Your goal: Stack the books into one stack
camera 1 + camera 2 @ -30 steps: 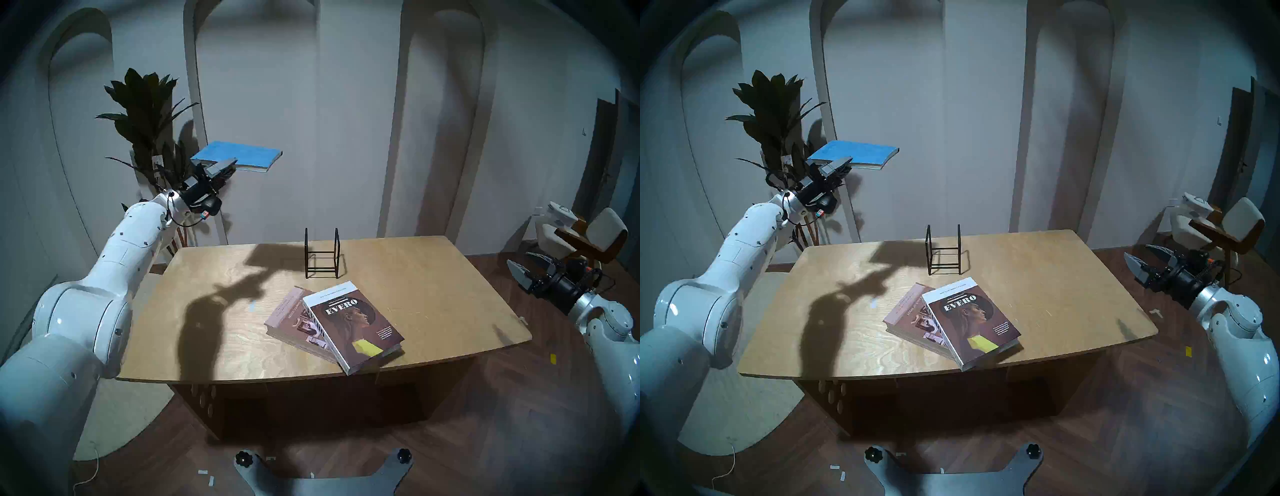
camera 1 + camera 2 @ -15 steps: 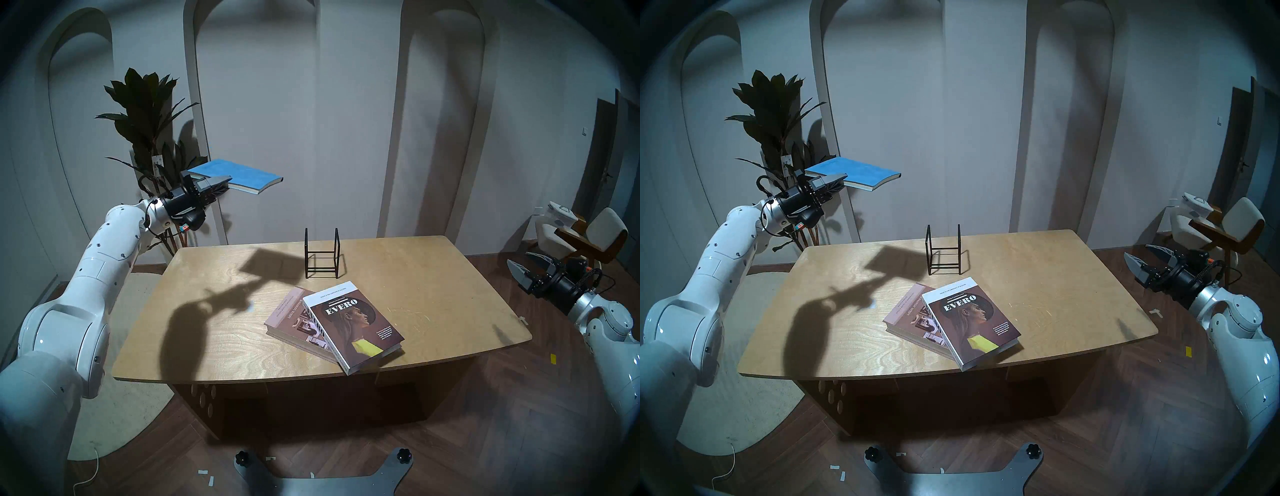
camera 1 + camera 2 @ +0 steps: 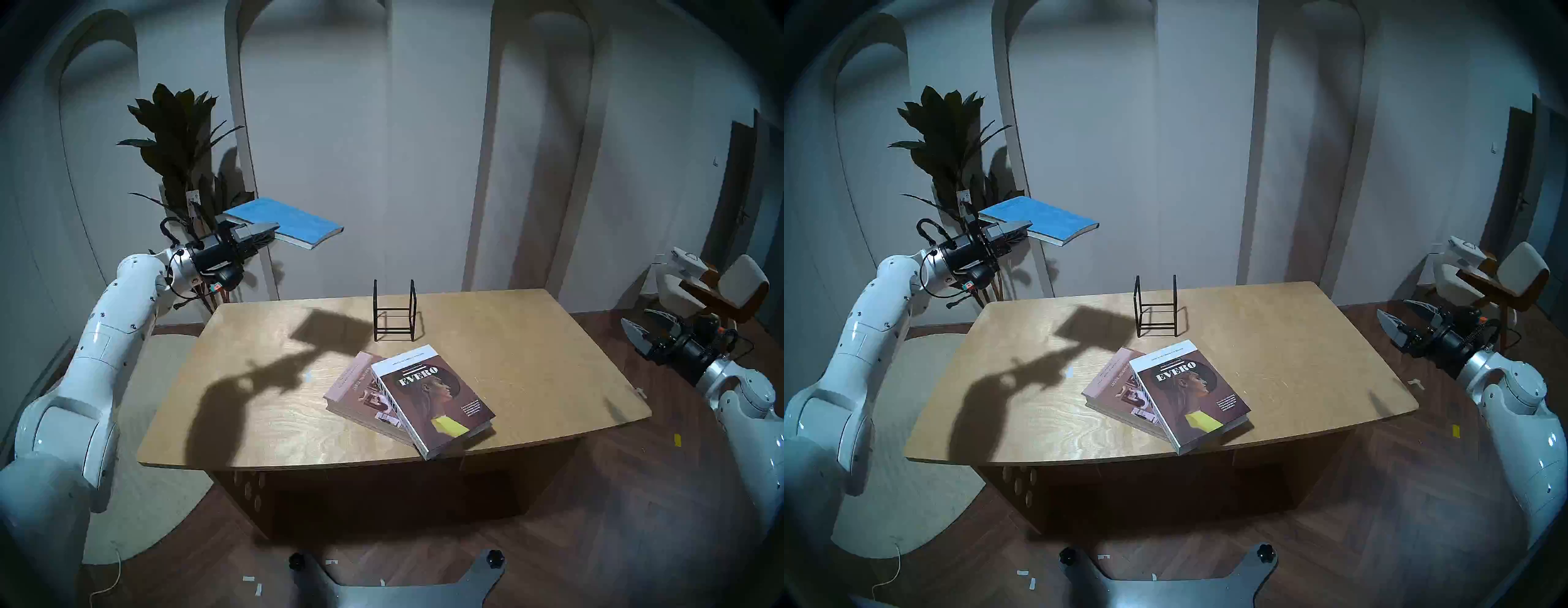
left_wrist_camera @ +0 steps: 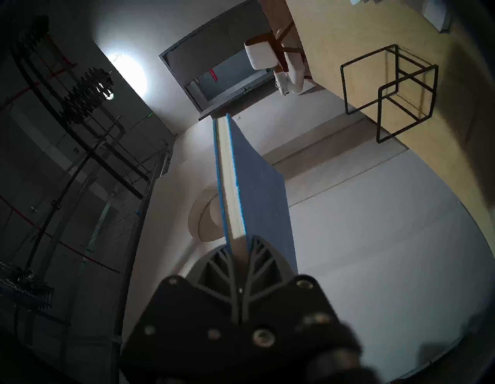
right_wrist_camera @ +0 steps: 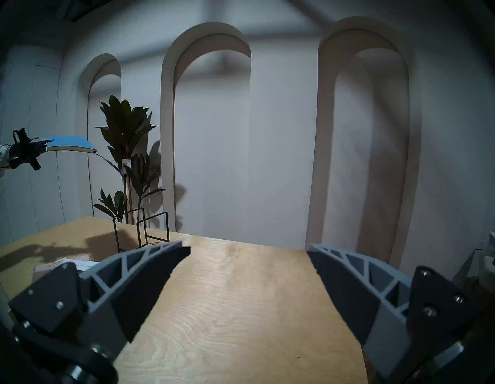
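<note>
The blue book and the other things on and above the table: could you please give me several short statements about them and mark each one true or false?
1. The blue book is clamped in the left gripper, up in the air. True.
2. The EVERO book lies under the mauve-brown book. False: it lies on top of it, skewed.
3. The black wire rack holds a book. False: nothing stands in it.
4. The right gripper holds nothing, its jaws wide apart. True.
5. All three books form one stack on the table. False: only two are stacked; the blue one is not yet placed.
</note>
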Controlling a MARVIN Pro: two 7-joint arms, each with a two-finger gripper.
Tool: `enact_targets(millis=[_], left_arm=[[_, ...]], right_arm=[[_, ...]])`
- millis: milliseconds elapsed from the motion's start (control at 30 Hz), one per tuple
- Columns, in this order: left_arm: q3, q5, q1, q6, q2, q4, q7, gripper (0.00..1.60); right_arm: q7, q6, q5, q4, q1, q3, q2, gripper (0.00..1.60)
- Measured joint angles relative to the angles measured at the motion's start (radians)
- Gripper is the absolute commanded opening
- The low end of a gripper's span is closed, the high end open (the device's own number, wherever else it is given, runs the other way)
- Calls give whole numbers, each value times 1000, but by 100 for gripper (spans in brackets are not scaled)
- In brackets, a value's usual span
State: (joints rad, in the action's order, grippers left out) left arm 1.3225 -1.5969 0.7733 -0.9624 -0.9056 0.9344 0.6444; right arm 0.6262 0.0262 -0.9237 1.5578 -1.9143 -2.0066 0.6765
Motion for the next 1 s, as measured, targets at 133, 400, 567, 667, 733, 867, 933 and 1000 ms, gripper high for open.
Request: enact_targets(millis=[133, 400, 567, 667, 733, 867, 933, 1000], left_arm=[[1, 34, 37, 0, 16, 49, -29, 0], [7, 111, 126, 0, 47, 155, -78, 0], [23, 170, 189, 0, 72, 222, -121, 0], [37, 201, 220, 0, 83, 250, -144, 0], [48, 231, 245, 0, 92, 270, -165, 0], [67, 296, 294, 0, 109, 309, -214, 0], [72, 321, 310, 0, 113, 324, -234, 0], [76, 353, 330, 0, 116, 343, -260, 0]], right_arm=[[0, 0, 0, 0, 0, 0, 0, 160], [0, 0, 0, 0, 0, 0, 0, 160], [0, 0, 0, 0, 0, 0, 0, 160], [0, 0, 0, 0, 0, 0, 0, 160], [0, 0, 0, 0, 0, 0, 0, 160], [0, 0, 0, 0, 0, 0, 0, 160], [0, 0, 0, 0, 1, 0, 0, 160], [0, 0, 0, -2, 4, 4, -1, 160]])
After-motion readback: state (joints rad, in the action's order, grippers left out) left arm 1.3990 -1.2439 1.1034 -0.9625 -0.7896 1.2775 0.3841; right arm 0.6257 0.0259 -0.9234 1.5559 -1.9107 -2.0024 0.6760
